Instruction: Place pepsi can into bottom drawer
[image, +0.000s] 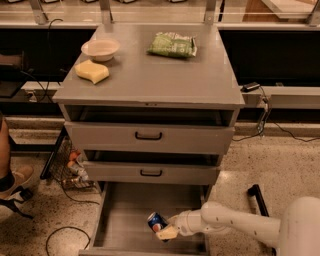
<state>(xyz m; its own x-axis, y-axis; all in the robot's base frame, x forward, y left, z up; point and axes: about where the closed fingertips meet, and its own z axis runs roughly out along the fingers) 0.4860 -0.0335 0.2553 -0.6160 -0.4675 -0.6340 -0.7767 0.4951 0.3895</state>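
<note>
The pepsi can (156, 222), blue with a red and white logo, hangs tilted inside the open bottom drawer (120, 220), just over its bare grey floor near the middle. My gripper (164, 231) reaches in from the right on a white arm and is shut on the can. The drawer is pulled out below the two upper drawers.
The upper drawers with black handles (148, 135) are slightly open. On the cabinet top lie a green chip bag (172, 45), a bowl (100, 49) and a yellow sponge (92, 71). A wire basket (65, 162) and a person's foot (12, 182) are to the left.
</note>
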